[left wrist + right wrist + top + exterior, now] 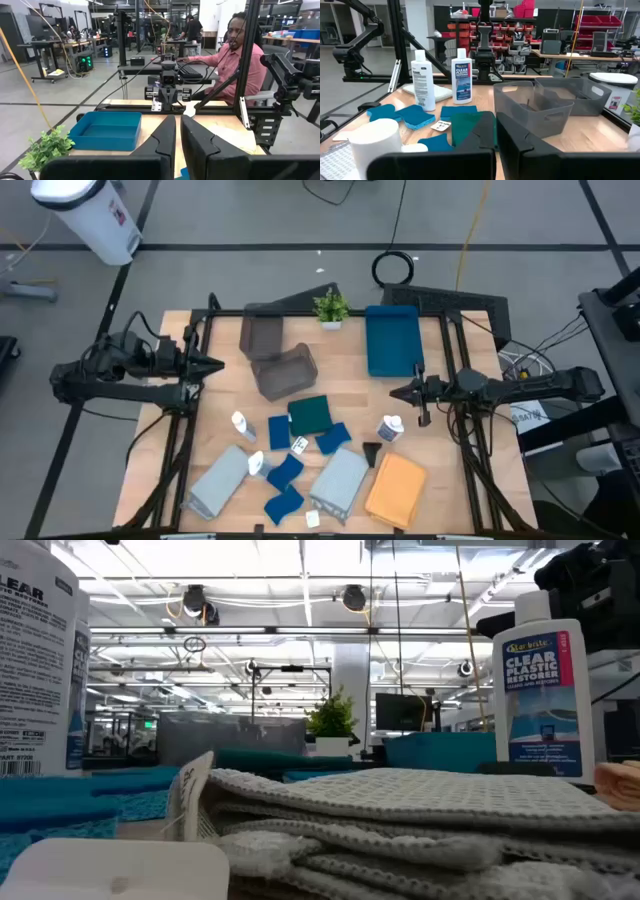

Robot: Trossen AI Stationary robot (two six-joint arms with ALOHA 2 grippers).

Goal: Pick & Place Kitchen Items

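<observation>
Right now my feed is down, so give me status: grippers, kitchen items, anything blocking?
Left gripper and right gripper shut, empty, hovering at table sides. Bottles, sponges, cloths untouched on the front half. Nothing blocking.

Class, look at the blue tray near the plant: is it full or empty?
Empty. The high view shows only bare blue floor inside the tray, and the left wrist view looks into it past the plant and shows nothing within its walls.

The room was a big workshop with a grey floor [250,220] and bright ceiling lights [300,555]. A white bin [90,215] stood on the floor. A person in a pink shirt [240,60] sat behind the wooden table [350,395]. Red storage shelves [600,30] stood far behind.
</observation>
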